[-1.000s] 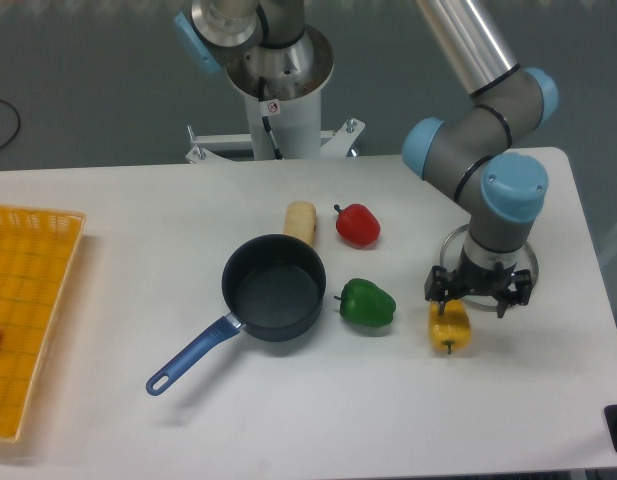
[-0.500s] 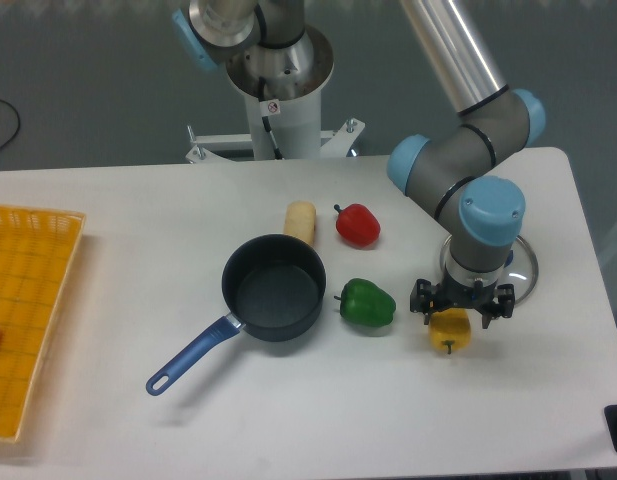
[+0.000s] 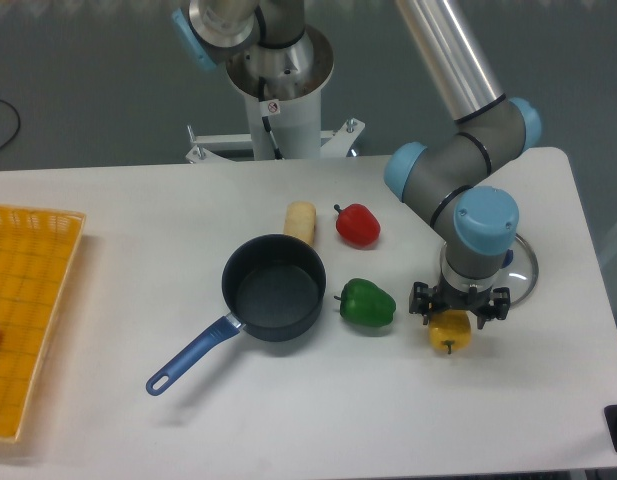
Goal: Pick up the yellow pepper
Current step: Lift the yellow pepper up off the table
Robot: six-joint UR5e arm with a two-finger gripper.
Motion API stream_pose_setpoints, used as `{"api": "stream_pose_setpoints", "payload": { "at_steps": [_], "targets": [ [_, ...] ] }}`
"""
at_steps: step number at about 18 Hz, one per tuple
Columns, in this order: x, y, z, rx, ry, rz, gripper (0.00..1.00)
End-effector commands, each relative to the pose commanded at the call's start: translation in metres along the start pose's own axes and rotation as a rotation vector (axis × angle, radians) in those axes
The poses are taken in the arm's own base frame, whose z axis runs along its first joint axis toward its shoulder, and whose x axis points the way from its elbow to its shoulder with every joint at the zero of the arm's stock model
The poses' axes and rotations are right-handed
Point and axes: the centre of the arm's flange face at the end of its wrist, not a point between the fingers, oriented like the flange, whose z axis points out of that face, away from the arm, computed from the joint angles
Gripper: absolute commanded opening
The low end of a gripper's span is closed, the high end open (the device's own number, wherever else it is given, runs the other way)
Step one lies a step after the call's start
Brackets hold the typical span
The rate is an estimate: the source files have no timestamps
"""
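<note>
Camera view, left to right: a woven yellow basket [image 3: 28,310] at the table [image 3: 288,420] edge, then a dark matte saucepan [image 3: 274,287] with a blue handle, a pale corn-like cylinder [image 3: 300,220] behind it, a glossy red pepper [image 3: 358,225] and a glossy green pepper [image 3: 368,302]. Right of the green one lies the yellow pepper [image 3: 449,329], smooth and shiny, stem pointing toward the camera. The tool [image 3: 459,303] sits directly above it, fingers spread apart and straddling the pepper's far end, apparently not yet clamped. Closing looks like the next need.
</note>
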Motion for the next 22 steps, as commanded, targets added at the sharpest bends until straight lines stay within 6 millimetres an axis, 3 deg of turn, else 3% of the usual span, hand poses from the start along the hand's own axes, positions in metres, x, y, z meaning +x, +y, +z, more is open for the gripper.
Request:
{"api": "stream_pose_setpoints", "payload": {
  "at_steps": [6,13,15,22],
  "targets": [
    [0.000,0.000,-0.010,0.001,-0.016,0.020,0.55],
    [0.005,0.002,-0.079,0.000,-0.024,0.225,0.55],
    [0.019,-0.004,-0.095,-0.028,0.007,0.282,0.55],
    [0.034,0.002,-0.123,-0.060,0.031,0.405,0.55]
  ]
}}
